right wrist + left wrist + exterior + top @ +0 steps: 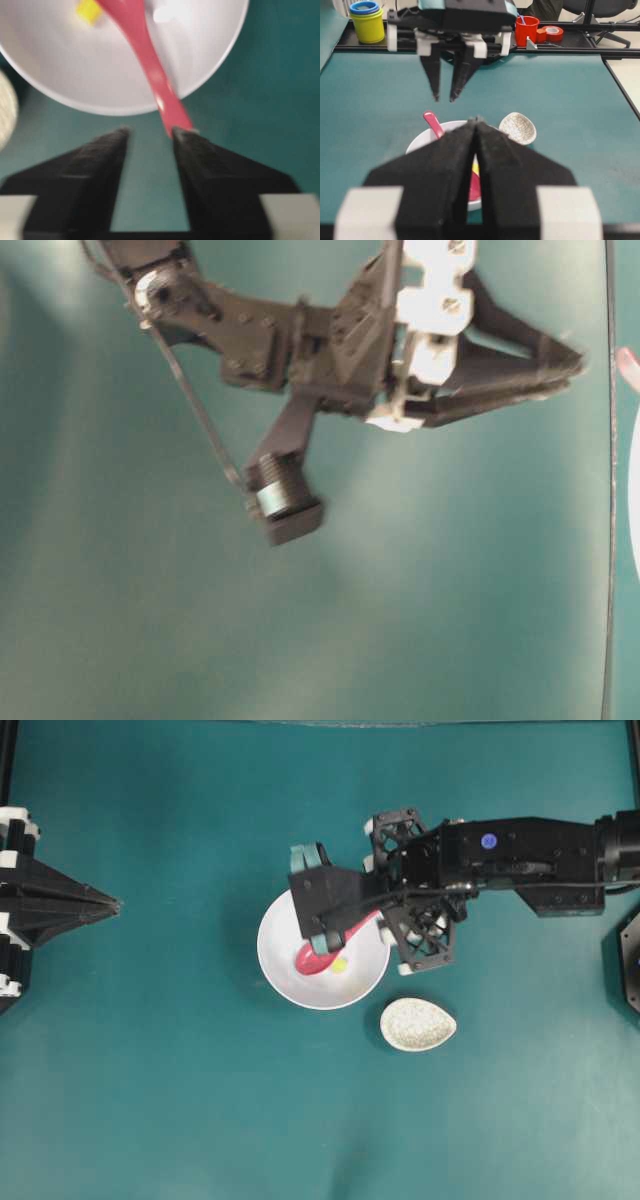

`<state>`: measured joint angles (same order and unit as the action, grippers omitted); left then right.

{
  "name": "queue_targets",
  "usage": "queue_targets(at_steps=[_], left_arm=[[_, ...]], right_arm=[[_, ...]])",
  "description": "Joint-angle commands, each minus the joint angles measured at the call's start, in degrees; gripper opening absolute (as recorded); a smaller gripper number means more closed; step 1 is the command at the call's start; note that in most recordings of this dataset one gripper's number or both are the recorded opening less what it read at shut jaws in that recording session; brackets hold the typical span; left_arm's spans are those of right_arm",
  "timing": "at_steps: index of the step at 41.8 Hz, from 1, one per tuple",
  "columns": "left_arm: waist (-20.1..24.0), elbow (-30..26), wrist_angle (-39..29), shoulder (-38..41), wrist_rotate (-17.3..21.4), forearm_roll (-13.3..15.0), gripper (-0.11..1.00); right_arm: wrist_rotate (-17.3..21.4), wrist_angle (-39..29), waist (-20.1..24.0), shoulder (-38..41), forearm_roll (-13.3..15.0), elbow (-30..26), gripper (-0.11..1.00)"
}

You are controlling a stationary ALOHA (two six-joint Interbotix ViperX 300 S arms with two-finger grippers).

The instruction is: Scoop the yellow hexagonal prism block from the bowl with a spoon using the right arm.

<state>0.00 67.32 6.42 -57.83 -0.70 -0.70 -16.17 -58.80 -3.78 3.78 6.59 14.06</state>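
The white bowl [275, 970] sits mid-table and holds the tiny yellow hexagonal prism block [340, 964], which lies beside the scoop of the pink-red spoon [312, 960]. The spoon's handle leans out over the rim toward the right arm. My right gripper [150, 132] stands open just outside the rim. The handle end [176, 117] is below its fingertips and is not clamped. From the left wrist view, the right gripper [445, 98] points down above the bowl's far side. My left gripper [115, 905] rests shut at the left edge, holding nothing.
A speckled cream spoon rest [418, 1025] lies just right of and below the bowl. Beyond the table's far edge stand stacked yellow cups [367, 22], a red cup [527, 30] and a tape roll [551, 34].
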Motion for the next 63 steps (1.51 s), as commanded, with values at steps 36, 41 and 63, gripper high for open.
queue_targets(at_steps=[36, 41, 63], left_arm=[[0.09, -1.49, 0.09, 0.35, 0.0, -0.09, 0.0], [0.0, -1.49, 0.09, 0.35, 0.0, -0.09, 0.0], [0.0, -1.49, 0.18, 0.35, 0.0, -0.09, 0.0]], right_arm=[[-6.86, 12.22, -1.93, 0.18, 7.21, 6.59, 0.63], [-6.94, 13.27, -2.02, 1.05, 7.21, 6.59, 0.63], [-6.86, 13.62, -2.02, 1.41, 6.94, 7.21, 0.54]])
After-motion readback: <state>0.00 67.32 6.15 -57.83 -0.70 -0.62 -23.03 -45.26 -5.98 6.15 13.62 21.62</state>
